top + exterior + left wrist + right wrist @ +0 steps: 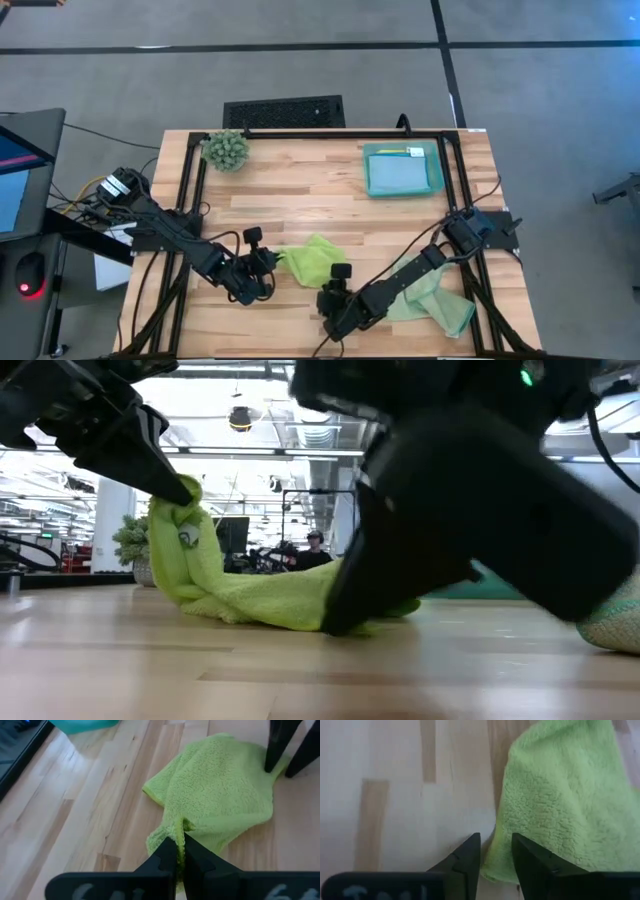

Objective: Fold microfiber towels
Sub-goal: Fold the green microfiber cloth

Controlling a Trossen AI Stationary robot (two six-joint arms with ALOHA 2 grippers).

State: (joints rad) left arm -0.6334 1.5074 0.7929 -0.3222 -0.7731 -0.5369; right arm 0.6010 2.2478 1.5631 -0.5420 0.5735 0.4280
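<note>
Left gripper [180,851] clamped tight on a bunched corner of the lime green towel [312,258], lifted a little off the wooden table [300,190] near its front edge. Rest of that towel rumpled on the boards between the two arms. Best kept pinched high enough to let the cloth hang free, then drawn away from the other arm to pull the wrinkles flat before any fold. Right gripper [496,851] down at the opposite edge of the same towel, fingers parted with the hem lying between them, not yet closed. Worth closing squarely on that hem, single layer only. Farther right, a pale sage towel [440,300] lying under the right arm, waiting. Toward the back, a teal tray [372,186] holding a flat pale blue rectangle.
</note>
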